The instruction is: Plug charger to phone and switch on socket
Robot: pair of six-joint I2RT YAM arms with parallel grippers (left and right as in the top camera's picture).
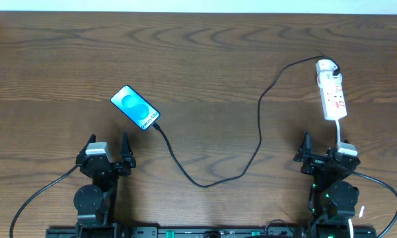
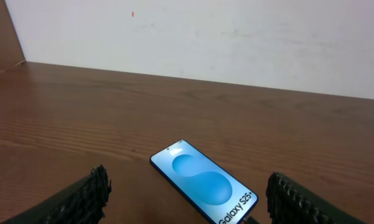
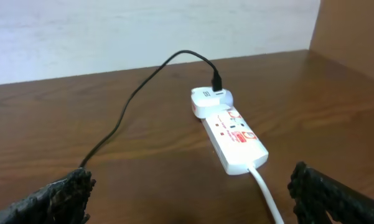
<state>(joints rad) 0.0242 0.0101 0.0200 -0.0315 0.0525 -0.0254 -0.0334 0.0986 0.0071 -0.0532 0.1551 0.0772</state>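
Observation:
The phone (image 1: 135, 108) lies flat on the table at centre left, its blue screen up; it also shows in the left wrist view (image 2: 204, 182). The black charger cable (image 1: 259, 125) runs from a white adapter on the socket's far end in a long loop to the phone's near end, where its plug tip (image 1: 159, 126) meets the phone. The white socket (image 1: 333, 92) lies at the right; it also shows in the right wrist view (image 3: 234, 135). My left gripper (image 1: 109, 149) is open and empty just in front of the phone. My right gripper (image 1: 321, 149) is open and empty in front of the socket.
The socket's white cord (image 3: 266, 194) runs back between my right fingers. A white wall (image 2: 205, 37) stands behind the wooden table (image 1: 205, 59).

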